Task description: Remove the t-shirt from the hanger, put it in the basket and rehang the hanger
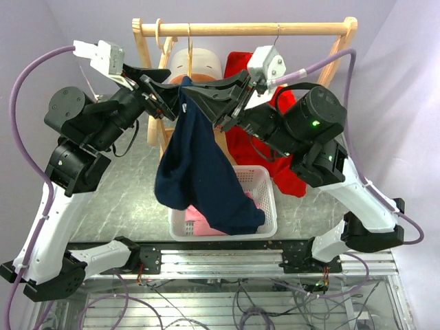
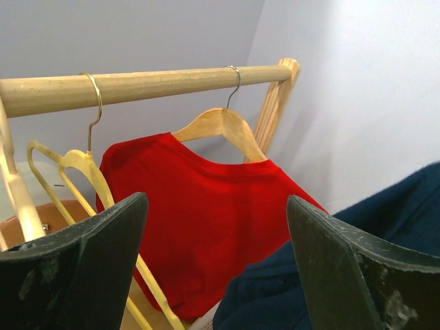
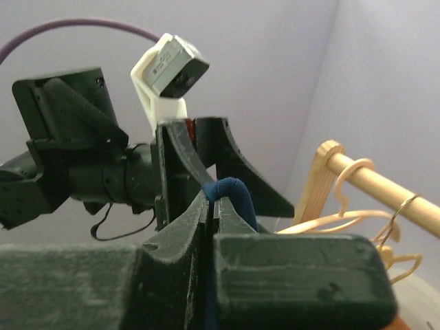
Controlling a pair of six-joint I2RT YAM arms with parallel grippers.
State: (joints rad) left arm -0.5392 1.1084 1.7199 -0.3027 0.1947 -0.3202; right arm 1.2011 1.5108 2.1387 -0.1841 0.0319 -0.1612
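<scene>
A navy t-shirt [image 1: 196,165] hangs free of any hanger, its lower end draped into the white basket [image 1: 265,184]. My right gripper [image 1: 197,96] is shut on the shirt's top fold, seen as a navy loop [image 3: 237,192] between the closed fingers [image 3: 214,205]. My left gripper [image 1: 170,97] is open right beside that fold, holding nothing; in the left wrist view its fingers [image 2: 75,268] stand wide apart with the navy cloth [image 2: 295,289] low between them. A red t-shirt [image 2: 199,220] hangs on a wooden hanger [image 2: 220,124] on the rail [image 2: 137,84], partly hidden behind my right arm [image 1: 237,65].
Empty wooden hangers [image 1: 163,41] hang at the rail's left end and show in the left wrist view [image 2: 75,165]. The wooden rack's uprights [image 1: 148,69] stand at both sides. Pink cloth [image 1: 196,214] lies in the basket. Purple walls close in behind and to the right.
</scene>
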